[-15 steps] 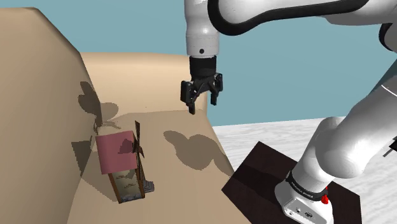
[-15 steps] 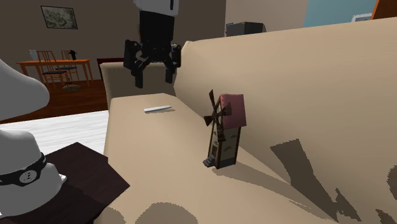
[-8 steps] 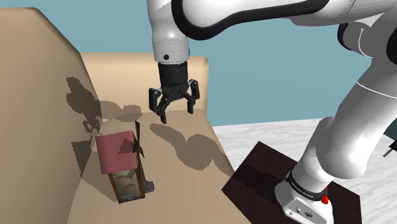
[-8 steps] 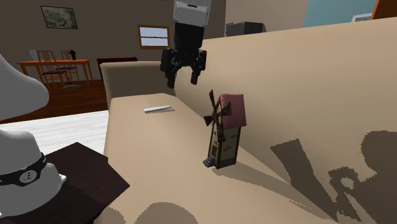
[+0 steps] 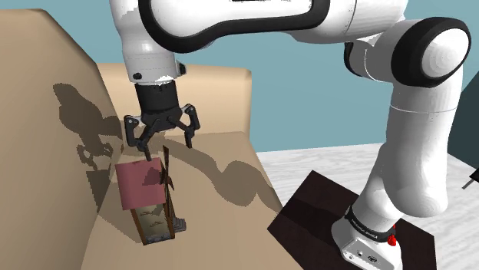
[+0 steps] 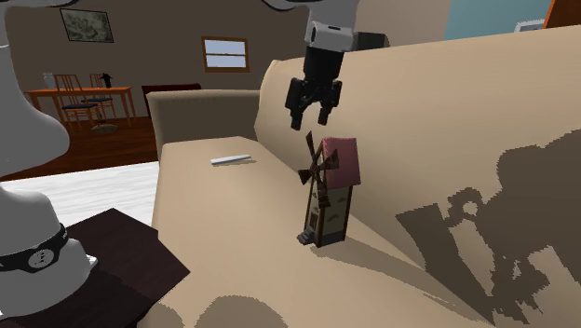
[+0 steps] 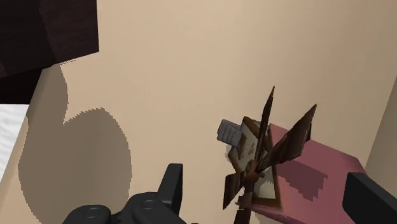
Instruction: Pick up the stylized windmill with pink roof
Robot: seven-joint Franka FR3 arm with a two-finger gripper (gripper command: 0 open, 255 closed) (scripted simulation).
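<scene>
The windmill [image 5: 146, 195] stands upright on the tan sofa seat, close against the backrest. It has a pink roof, a brown body and dark brown blades. My gripper [image 5: 165, 144] hangs open just above the roof, touching nothing. In the second exterior view the gripper [image 6: 311, 119] hovers a short way over the windmill [image 6: 331, 191]. The wrist view looks down on the windmill [image 7: 273, 159], whose blades and pink roof lie between the two spread fingers [image 7: 170, 184] and below them.
The sofa backrest [image 5: 38, 115] rises right behind the windmill, and an armrest [image 5: 207, 84] closes the seat's far end. A small white flat object [image 6: 231, 159] lies on the seat near that armrest. My dark stand [image 5: 322, 222] sits beside the sofa's front edge.
The gripper has swung from above the seat's front part toward the backrest and lower, ending over the windmill. It stayed open. The windmill has not moved.
</scene>
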